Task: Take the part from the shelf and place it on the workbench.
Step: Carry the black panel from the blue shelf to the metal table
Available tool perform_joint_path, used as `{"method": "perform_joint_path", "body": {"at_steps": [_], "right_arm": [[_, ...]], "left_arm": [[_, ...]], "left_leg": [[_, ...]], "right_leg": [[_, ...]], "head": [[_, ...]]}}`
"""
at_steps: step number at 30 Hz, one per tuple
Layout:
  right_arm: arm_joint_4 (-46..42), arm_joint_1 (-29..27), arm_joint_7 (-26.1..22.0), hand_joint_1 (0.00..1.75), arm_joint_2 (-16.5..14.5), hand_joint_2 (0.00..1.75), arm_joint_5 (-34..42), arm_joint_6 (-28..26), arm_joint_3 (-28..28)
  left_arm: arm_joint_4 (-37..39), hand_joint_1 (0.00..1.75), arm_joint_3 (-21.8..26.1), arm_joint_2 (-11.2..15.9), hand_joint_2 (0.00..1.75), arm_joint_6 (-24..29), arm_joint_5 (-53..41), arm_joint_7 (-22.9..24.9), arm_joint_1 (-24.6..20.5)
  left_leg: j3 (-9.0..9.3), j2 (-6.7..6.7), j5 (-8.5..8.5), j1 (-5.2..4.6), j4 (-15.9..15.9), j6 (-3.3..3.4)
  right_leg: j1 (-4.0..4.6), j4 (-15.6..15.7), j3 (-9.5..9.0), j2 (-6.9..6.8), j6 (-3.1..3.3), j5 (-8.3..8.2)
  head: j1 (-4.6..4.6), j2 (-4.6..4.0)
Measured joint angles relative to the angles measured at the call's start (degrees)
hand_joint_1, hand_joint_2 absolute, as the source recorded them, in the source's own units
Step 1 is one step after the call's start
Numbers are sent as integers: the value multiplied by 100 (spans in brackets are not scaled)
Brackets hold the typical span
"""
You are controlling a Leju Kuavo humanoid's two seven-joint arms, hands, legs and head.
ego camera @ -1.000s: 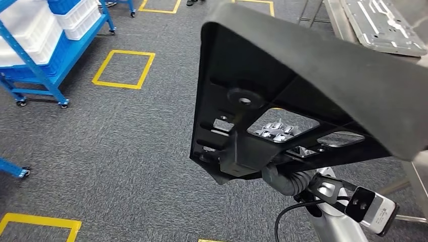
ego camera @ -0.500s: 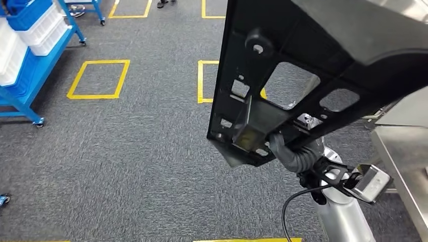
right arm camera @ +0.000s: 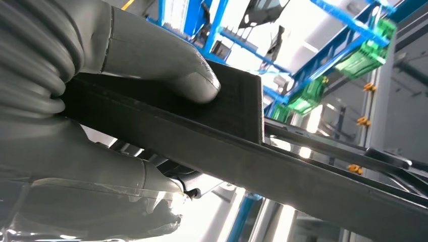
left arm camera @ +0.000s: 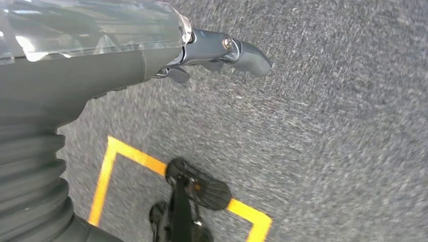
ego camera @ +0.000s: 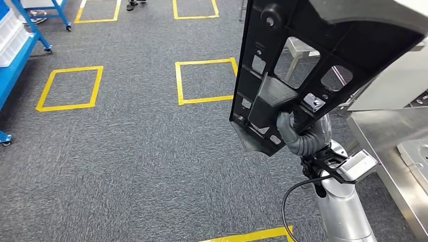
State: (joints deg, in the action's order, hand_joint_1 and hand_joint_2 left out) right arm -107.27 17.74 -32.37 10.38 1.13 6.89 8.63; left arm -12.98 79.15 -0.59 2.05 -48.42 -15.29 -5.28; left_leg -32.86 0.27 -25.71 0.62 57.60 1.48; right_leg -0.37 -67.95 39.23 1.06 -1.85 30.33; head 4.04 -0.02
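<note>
A large black plastic part (ego camera: pixel 313 55) with cut-out windows is held up high in front of the head view, tilted on edge. My right hand (ego camera: pixel 295 133) grips its lower edge from below; the wrist view shows the grey thumb (right arm camera: pixel 166 65) pressed on the part's black bar (right arm camera: pixel 242 146). The silver workbench (ego camera: pixel 388 146) stands at the right, beside the part. My left hand (left arm camera: pixel 222 50) hangs over the grey carpet with its fingers extended and nothing in it.
Grey carpet with yellow taped squares (ego camera: pixel 204 80) spreads ahead. A blue wheeled shelf cart (ego camera: pixel 17 50) with white bins stands at the far left. A person's feet (ego camera: pixel 135 4) show at the top edge. Metal table legs (ego camera: pixel 298 50) stand behind the part.
The whole scene has shifted left as the camera turned right; the blue cart has slid toward the left edge. The part stays in my right hand, now more upright.
</note>
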Motion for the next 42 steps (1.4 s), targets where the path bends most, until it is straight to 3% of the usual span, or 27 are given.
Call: {"method": "perform_joint_path", "body": {"at_steps": [2, 3, 4, 7, 9, 11, 13, 15, 16, 17, 18, 19, 20, 22, 24, 26, 28, 30, 32, 33, 34, 35, 37, 39, 41, 42], "right_arm": [[19, -15, 0, 175, -1, 175, -1, -69, 2], [27, -26, -2, 175, -2, 175, -2, -128, 3], [31, -34, -7, 175, -5, 175, -9, -199, 3], [22, -42, -22, 175, -41, 175, -90, -501, 2], [4, -57, -20, 175, -83, 175, -149, -752, -9], [-27, -90, -16, 175, -133, 175, -198, -944, -37], [-75, -120, -19, 175, -211, 175, -285, -1092, -56], [-110, -153, -21, 175, -314, 175, -403, -1218, -58], [-115, -178, -20, 175, -360, 175, -453, -1260, -58], [-117, -209, -19, 175, -402, 175, -487, -1287, -57], [-119, -237, -19, 175, -435, 175, -506, -1300, -57], [-121, -258, -18, 175, -460, 175, -514, -1306, -56], [-125, -269, -18, 175, -481, 175, -516, -1308, -56], [-139, -274, -18, 175, -513, 175, -517, -1312, -56], [-150, -287, -19, 175, -533, 175, -530, -1319, -55], [-167, -315, -22, 175, -543, 175, -578, -1330, -54], [-194, -333, -38, 175, -551, 175, -656, -1342, -49], [-207, -334, -52, 175, -572, 175, -713, -1347, -24], [-192, -336, -52, 175, -596, 175, -731, -1345, 21], [-179, -337, -48, 175, -604, 175, -734, -1344, 42], [-168, -335, -45, 175, -609, 175, -736, -1340, 59], [-161, -327, -41, 175, -612, 175, -737, -1334, 72], [-157, -296, -30, 175, -614, 175, -732, -1317, 96], [-158, -266, -16, 175, -617, 175, -694, -1304, 121], [-162, -262, -8, 175, -619, 175, -613, -1284, 138], [-166, -266, -5, 175, -620, 175, -570, -1272, 143]], "left_arm": [[0, 0, -23, 0, 175, -19, -11, -6, 12], [0, 0, -33, 0, 175, -31, -16, -11, 11], [0, 0, -40, 0, 175, -38, -19, -16, 7], [0, 0, -46, 1, 175, -21, 15, -38, 0], [0, 0, -45, 4, 175, 24, 71, -49, -2], [0, 0, -43, 8, 175, 62, 103, -50, -8], [0, 0, -43, 10, 175, 76, 100, -47, -13], [0, 0, -44, 14, 175, 75, 89, -38, 3], [0, 0, -44, 16, 175, 75, 84, -29, 16], [0, 0, -43, 17, 175, 75, 81, -22, 27], [0, 0, -43, 19, 175, 74, 76, -17, 34], [0, 0, -42, 19, 175, 74, 72, -13, 34], [0, 0, -42, 21, 175, 74, 69, -12, 32], [0, 0, -43, 30, 175, 74, 67, -11, 29], [0, 0, -44, 39, 175, 74, 65, -5, 25], [0, 0, -44, 43, 175, 73, 57, 1, 12], [0, 0, -44, 44, 175, 66, 50, 1, -5], [0, 0, -44, 44, 175, 63, 57, 0, 1], [0, 0, -43, 44, 175, 70, 76, 0, 20], [0, 0, -43, 44, 175, 73, 84, -1, 23], [0, 0, -43, 44, 175, 70, 89, -4, 22], [0, 0, -43, 44, 175, 63, 89, -8, 20], [0, 0, -44, 44, 175, 42, 85, -16, 17], [0, 0, -44, 44, 175, 10, 69, -22, 18], [0, 0, -45, 43, 175, -19, 45, -26, 16], [0, 0, -45, 43, 175, -24, 35, -28, 12]], "left_leg": [[-4, 115, -8, -8, 2, 5], [-1, 172, -15, -8, 3, 2], [8, 226, -24, -9, 4, -5], [62, 366, -67, -30, 11, -61], [89, 452, -95, -49, 13, -122], [113, 518, -124, -43, 11, -185], [40, 358, -284, -22, 226, -240], [-269, 110, -640, -1, 902, -276], [-472, 54, -808, 2, 1314, -288], [-633, 32, -890, 2, 1620, -295], [-707, 24, -853, 2, 1721, -296], [-666, 17, -702, 4, 1579, -290], [-523, -13, -474, 7, 1227, -279], [-178, -209, -122, 20, 438, -244], [-35, -324, -40, 14, 115, -198], [-25, -234, -19, 6, 84, -134], [-1, -132, 16, 15, 24, -57], [9, -22, 28, 9, -9, -9], [1, 92, 20, -2, -7, 4], [1, 153, 15, -4, -5, 3], [6, 208, 7, -5, -3, 0], [19, 261, -3, -5, -1, -10], [55, 350, -31, -23, 6, -46], [80, 433, -57, -46, 11, -97], [109, 531, -76, -54, -2, -155], [119, 516, -105, -48, 17, -186]], "right_leg": [[-23, -623, 322, -60, -29, 199], [-32, -654, 345, -75, -38, 142], [-38, -443, 241, -104, -40, -13], [0, 720, -365, -361, 20, -486], [48, 988, -490, -416, 95, -522], [44, 1008, -491, -291, 164, -543], [11, 1052, -517, -185, 235, -573], [3, 1068, -530, -82, 285, -583], [10, 1065, -529, -21, 295, -582], [15, 1059, -529, 45, 300, -581], [18, 1052, -530, 117, 300, -578], [18, 1042, -533, 187, 296, -573], [16, 1027, -538, 257, 287, -566], [12, 986, -527, 388, 249, -543], [6, 961, -494, 493, 188, -540], [-2, 970, -474, 559, 116, -552], [8, 815, -402, 358, 55, -438], [5, 224, -123, 43, 9, -102], [-21, -506, 240, -60, -30, 192], [-32, -655, 317, -74, -41, 196], [-38, -577, 277, -91, -46, 92], [-39, -268, 114, -132, -40, -96], [-1, 568, -334, -368, 18, -432], [56, 987, -536, -514, 101, -522], [66, 1023, -528, -411, 166, -520], [51, 1045, -538, -354, 198, -535]], "head": [[1, 0], [1, 0], [1, 0], [1, 0], [1, 0], [1, 0], [1, 0], [1, 0], [1, 0], [1, 0], [1, 0], [1, 0], [1, 0], [1, 0], [1, 0], [1, 0], [1, 0], [1, 0], [1, 0], [1, 0], [1, 0], [1, 0], [1, 0], [1, 0], [1, 0], [1, 0]]}}
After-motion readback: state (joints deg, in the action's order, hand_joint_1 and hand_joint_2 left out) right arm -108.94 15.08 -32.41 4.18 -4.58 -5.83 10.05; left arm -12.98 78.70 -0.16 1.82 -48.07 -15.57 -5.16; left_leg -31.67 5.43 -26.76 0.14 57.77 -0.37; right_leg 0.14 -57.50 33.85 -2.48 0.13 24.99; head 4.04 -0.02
